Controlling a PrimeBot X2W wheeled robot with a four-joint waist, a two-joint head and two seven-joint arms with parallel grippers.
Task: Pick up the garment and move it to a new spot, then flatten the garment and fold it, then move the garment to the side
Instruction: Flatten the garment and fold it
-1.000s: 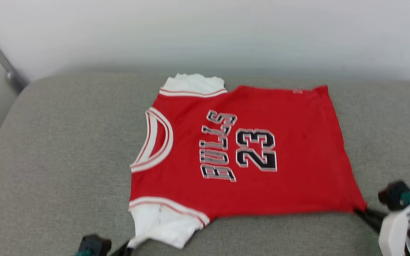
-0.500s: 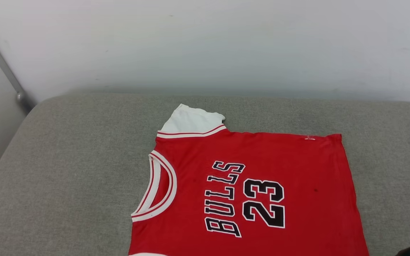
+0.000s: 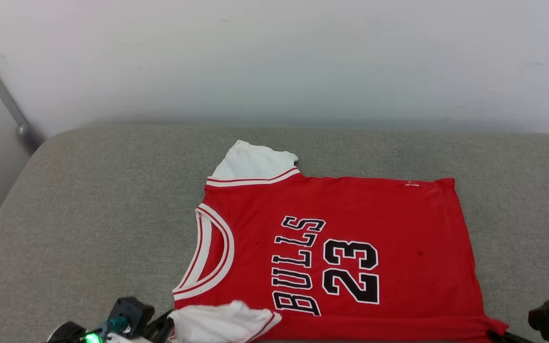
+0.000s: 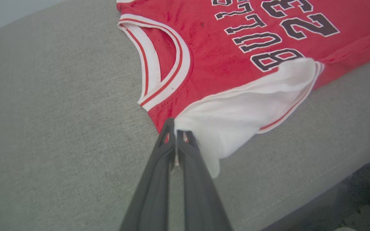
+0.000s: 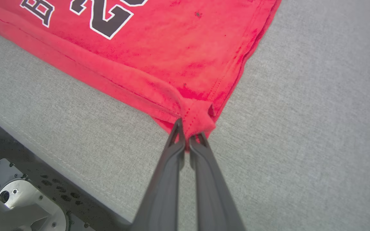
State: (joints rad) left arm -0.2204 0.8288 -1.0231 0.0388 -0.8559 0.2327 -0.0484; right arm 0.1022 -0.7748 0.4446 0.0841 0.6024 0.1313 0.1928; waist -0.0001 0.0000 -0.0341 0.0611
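Left wrist view: left fingers (image 4: pixel 157 173) clamp the garment (image 4: pixel 223 54) at the sleeve (image 4: pixel 236 112); right wrist view: right fingers (image 5: pixel 167 173) pinch just the hem corner (image 5: pixel 198 122) (a thin bite) that tension could pull free.

place: indoor room, home-like | cues: grey upholstered cushion (image 3: pixel 88 214), white wall (image 3: pixel 274 57)

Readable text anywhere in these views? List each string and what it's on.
"BULLS": black, white-edged letters on the red garment, running sideways in the head view.
"23": large number beside it on the same front.
A small white mark near the garment's far edge: too small to read.
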